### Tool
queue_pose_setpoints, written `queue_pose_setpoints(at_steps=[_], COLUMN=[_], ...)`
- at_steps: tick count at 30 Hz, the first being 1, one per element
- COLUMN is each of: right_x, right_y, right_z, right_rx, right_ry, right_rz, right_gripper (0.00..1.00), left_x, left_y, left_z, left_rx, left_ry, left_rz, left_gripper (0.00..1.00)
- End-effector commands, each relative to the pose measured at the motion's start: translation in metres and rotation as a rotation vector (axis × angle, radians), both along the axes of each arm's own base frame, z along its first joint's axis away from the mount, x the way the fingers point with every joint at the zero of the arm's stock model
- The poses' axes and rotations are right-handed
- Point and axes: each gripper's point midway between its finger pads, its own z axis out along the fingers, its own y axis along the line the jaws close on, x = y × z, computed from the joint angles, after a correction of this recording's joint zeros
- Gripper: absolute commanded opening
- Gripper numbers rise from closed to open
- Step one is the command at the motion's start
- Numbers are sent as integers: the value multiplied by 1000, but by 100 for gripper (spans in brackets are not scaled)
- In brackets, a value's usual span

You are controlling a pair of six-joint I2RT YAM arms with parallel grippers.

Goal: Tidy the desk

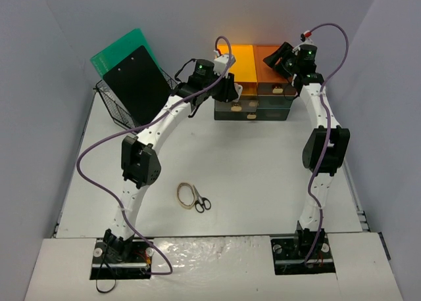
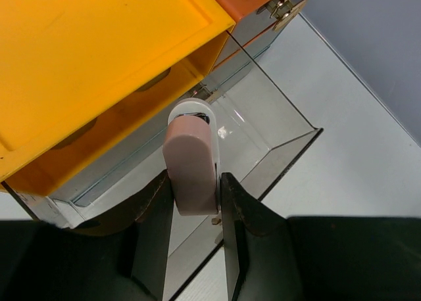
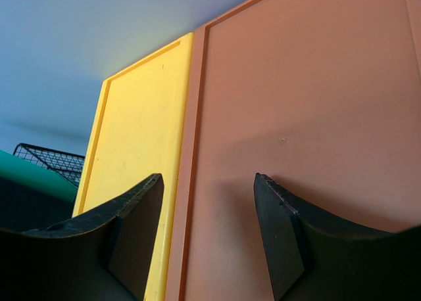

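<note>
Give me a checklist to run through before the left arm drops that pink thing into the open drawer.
1. Grip: the left gripper is closed on both sides of the pink item: ok.
2. Drawer open: the clear drawer is pulled out beneath the item: ok.
3. Room inside: the part of the drawer floor in view looks bare: ok.
4. Height above the drawer floor: cannot tell.
5. Other arm clear: the right gripper is open and empty over the orange top: ok.
6. Desk tidy: scissors and a roll of tape lie out on it: not ok.
</note>
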Motion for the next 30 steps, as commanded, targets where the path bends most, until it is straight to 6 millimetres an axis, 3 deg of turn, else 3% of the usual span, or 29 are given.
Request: queue_pose_setpoints(at_steps=[1,6,7,8,10,11,12,14,24,28,30], right_x=[-70,-72,-72,-72,-73,-73,-73,-74,-74,-74,-73], right_y=[-11,-9,-8,-8,-9,-8,-8,-8,-6,-5,-6], right_z=[-159,-162,-163,-163,-164,-164,-164,-164,-165,-168,-168], right_rx=[-53,-55,-54,-55,-55,-56,-56,-55,-59,-60,-60], right_ry=[557,565,567,564,568,568,567,570,573,579,578], right_rz=[-15,-11,-9,-8,-10,-9,-9,-8,-10,-12,-14], right_gripper=[56,56,56,56,56,56,56,56,55,55,55], left_x=[2,0,-1,-2,-3,-4,-4,-7,-38,-67,-85], left_y=[1,9,11,14,17,20,20,22,50,59,51], left_z=[50,58,59,63,70,80,78,93,156,153,113], left_rx=[-58,-38,-28,-26,-23,-30,-26,-36,-26,-2,46], left_ry=[-148,-162,-167,-178,-198,-220,-220,-253,-378,-330,-240], left_rz=[-27,-6,-3,7,13,20,19,14,70,115,109], left_gripper=[0,1,8,29,43,55,55,67,73,73,73])
